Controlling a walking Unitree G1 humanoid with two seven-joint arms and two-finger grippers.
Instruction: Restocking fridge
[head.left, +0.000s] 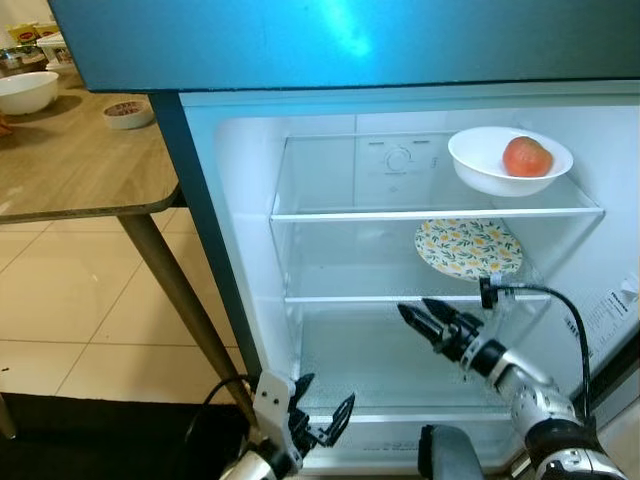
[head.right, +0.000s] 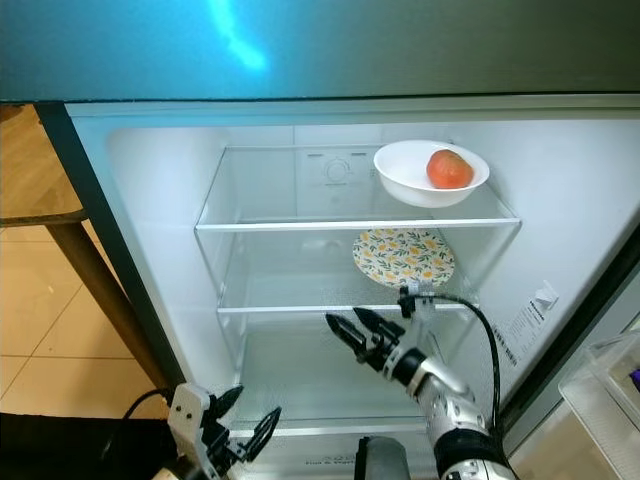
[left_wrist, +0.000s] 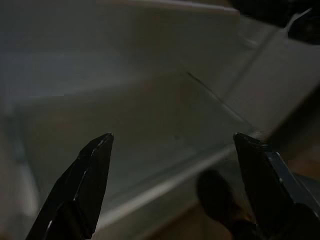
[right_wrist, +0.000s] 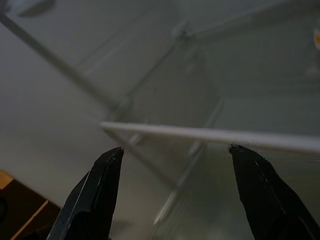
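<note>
The fridge (head.left: 240, 250) stands open before me with glass shelves. On the top shelf at the right sits a white bowl (head.left: 490, 165) holding a red-orange apple (head.left: 526, 156). A round floral plate (head.left: 468, 248) lies on the middle shelf below it. My right gripper (head.left: 418, 311) is open and empty, held just short of the front edge of the middle shelf (right_wrist: 210, 134). My left gripper (head.left: 322, 401) hangs low at the fridge's bottom front edge, open with nothing between its fingers (left_wrist: 85, 175).
A wooden table (head.left: 80, 160) stands to the left of the fridge, with a white bowl (head.left: 25, 92) and a small dish (head.left: 128, 113) on it. Its slanted leg (head.left: 185, 300) runs close to the fridge's left wall. Tiled floor lies below.
</note>
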